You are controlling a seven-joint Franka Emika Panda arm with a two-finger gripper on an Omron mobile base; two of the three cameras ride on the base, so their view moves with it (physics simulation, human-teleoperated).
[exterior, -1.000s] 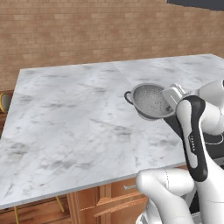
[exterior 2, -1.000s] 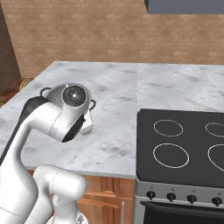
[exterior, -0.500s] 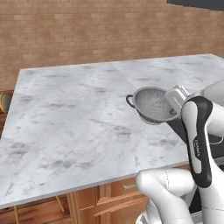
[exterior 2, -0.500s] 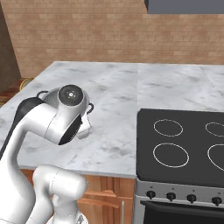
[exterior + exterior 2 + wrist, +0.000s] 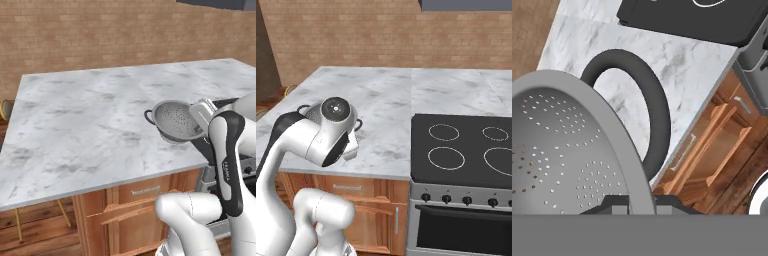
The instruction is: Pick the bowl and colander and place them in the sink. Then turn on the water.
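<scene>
Marble counter point(image 5: 90, 130), gripper point(image 5: 634, 202) clamped on colander point(image 5: 176, 120) rim

White-grey marble counter point(image 5: 90, 125) on wood cabinets; black stovetop point(image 5: 466, 147) set flush w/ its right end.

We see the colander point(image 5: 567, 145) cut off by the hand view's left edge, its rim wall passing between the two fingertips point(image 5: 614, 202). In the right base view the arm covers nearly all of it; contact perhaps unclear.
</scene>
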